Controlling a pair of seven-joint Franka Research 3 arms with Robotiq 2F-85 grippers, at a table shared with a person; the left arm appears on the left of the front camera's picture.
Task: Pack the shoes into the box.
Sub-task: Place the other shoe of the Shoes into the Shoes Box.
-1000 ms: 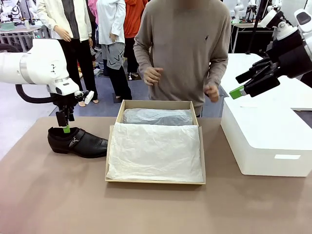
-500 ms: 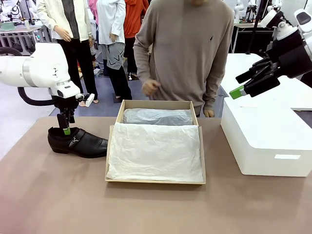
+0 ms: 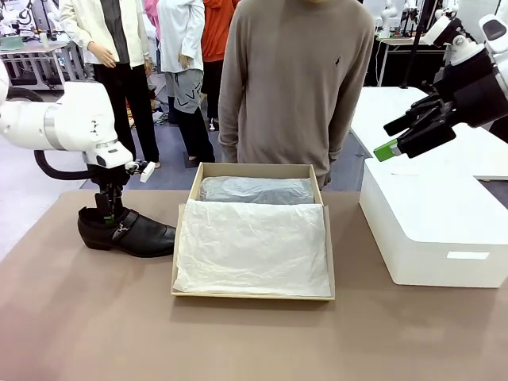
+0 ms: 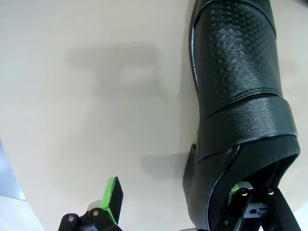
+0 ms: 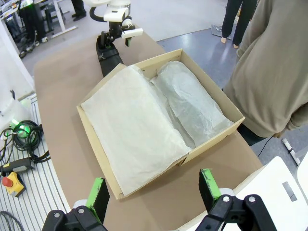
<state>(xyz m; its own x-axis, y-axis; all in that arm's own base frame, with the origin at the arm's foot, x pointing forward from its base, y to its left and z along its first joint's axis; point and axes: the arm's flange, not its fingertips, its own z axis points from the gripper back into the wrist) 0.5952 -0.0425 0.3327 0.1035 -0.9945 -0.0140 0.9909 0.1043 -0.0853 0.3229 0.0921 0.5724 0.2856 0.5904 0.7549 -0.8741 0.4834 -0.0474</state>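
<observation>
One glossy black shoe with a buckled strap lies on the brown table, left of the tan cardboard box, toe toward the box. My left gripper stands open and low over its heel. In the left wrist view the shoe has one green pad outside its heel wall and the other finger inside the opening; the left gripper does not squeeze. White tissue paper lines the box. My right gripper hangs open, high above the table's right side, with the right gripper empty.
A tissue-wrapped lump fills the box's far part. A large white rounded box stands on the right. A person in a tan sweater stands at the far edge behind the box. Bare table lies in front.
My left gripper has come down onto the shoe's heel opening. The person's hands have dropped from chest height to the sides. The right arm has not moved.
</observation>
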